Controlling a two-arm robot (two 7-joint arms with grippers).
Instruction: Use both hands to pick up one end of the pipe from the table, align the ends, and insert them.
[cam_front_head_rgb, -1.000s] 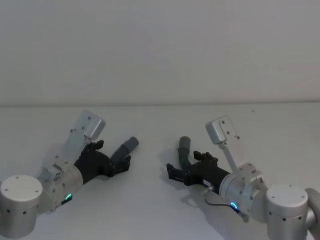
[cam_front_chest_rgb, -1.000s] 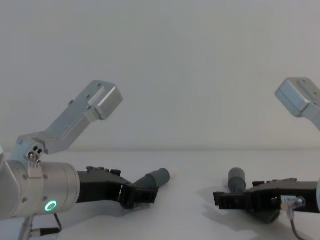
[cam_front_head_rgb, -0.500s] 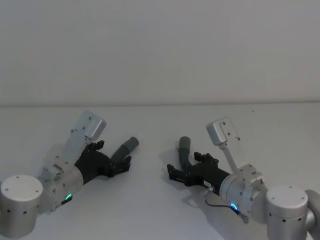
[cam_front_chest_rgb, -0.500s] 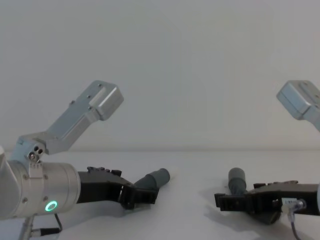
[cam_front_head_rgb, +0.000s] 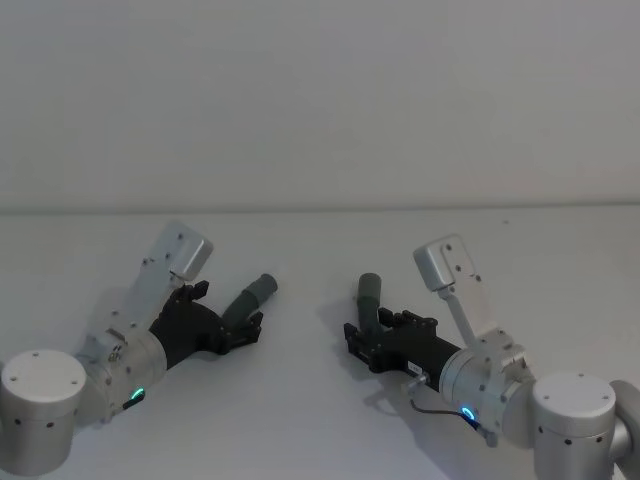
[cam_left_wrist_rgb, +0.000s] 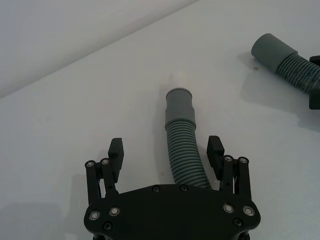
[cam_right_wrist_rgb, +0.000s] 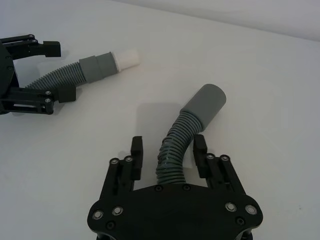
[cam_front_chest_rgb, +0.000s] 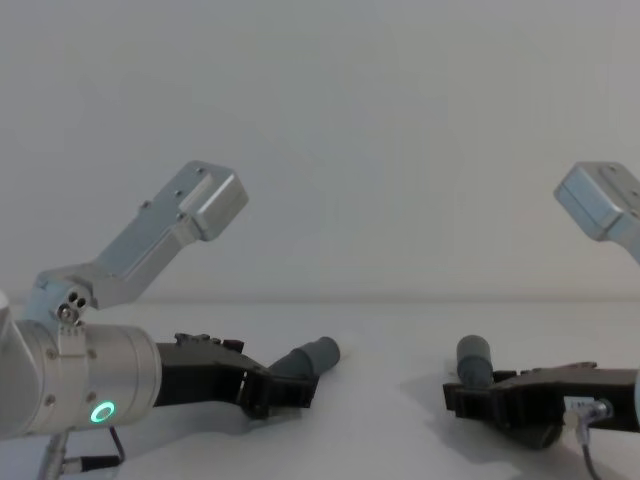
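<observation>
The pipe is in two pieces, both lying flat on the table (cam_front_head_rgb: 320, 430) and well apart. The left piece (cam_front_head_rgb: 245, 303) points its white tip (cam_right_wrist_rgb: 128, 56) forward and toward the middle. The right piece (cam_front_head_rgb: 369, 297) bends so that its plain cuff (cam_right_wrist_rgb: 206, 101) points forward.

Your left gripper (cam_left_wrist_rgb: 166, 145) straddles the ribbed part of its piece, fingers spread with a gap on both sides. Your right gripper (cam_right_wrist_rgb: 168, 143) straddles its piece the same way, fingers also apart, the gaps narrower. Neither one grips anything.

I judge you are at the grasp, with nothing lifted. Next, close both on the ribs behind the cuffs, lift, and turn the two ends to face each other, so the white tip can enter the plain cuff.

I can read no brand, label or writing anywhere.
</observation>
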